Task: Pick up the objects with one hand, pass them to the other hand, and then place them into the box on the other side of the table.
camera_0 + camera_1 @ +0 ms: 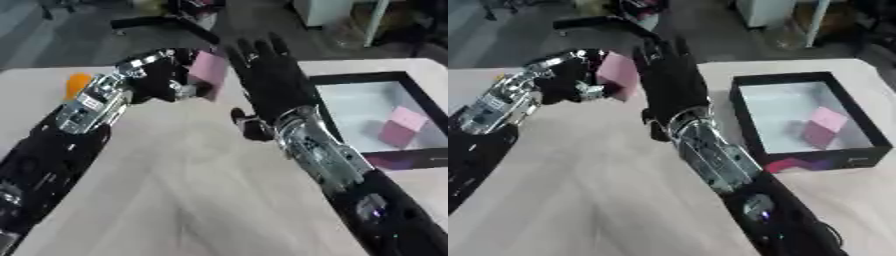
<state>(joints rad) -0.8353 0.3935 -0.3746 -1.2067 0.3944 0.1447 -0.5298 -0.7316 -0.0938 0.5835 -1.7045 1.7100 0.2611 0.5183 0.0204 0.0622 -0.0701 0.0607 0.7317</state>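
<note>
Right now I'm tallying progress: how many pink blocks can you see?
2. One pink block is held in the left hand, beside the open right hand; another pink block lies in the black box. Others may be hidden.

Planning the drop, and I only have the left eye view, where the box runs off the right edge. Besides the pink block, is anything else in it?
Observer: No. The right eye view shows the whole box, and the pink block is the only thing inside.
Operator: Does its right side hang off the table?
Observer: No. Its right wall stands on the table, with bare tabletop showing beyond it.
</note>
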